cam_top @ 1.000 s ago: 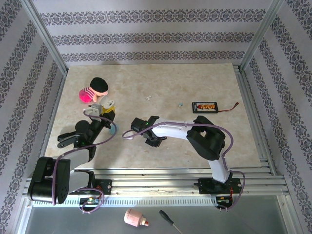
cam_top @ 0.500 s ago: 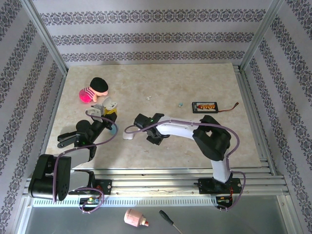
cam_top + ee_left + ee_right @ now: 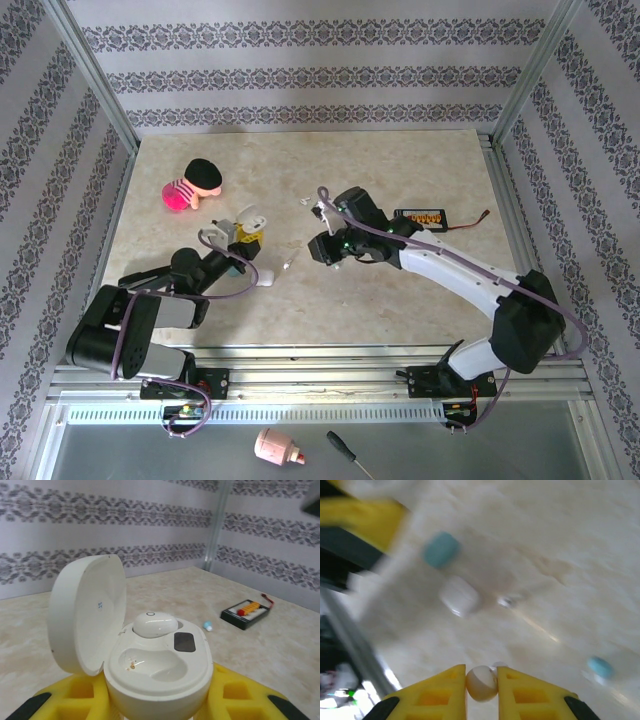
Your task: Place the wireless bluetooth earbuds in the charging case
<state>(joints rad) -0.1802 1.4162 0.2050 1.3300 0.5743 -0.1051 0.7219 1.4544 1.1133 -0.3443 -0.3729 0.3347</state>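
A white earbud (image 3: 481,684), its stem hidden, is pinched in the narrowed right gripper (image 3: 481,675); that view is blurred. Another glossy earbud (image 3: 155,624) is seated in the open, rounded charging case (image 3: 165,667), which is clasped by the left gripper (image 3: 156,695). A tiny blue mark (image 3: 99,606) inside the lid cannot be read. A small blue-and-white object (image 3: 207,625) lies on the marbled table (image 3: 280,652).

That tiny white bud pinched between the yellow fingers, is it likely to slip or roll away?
The small white rounded earbud looks smooth, so it could slip from the yellow fingertips of the right gripper, which pinch it only at their ends. Dropped on the beige table, its round body would probably roll.
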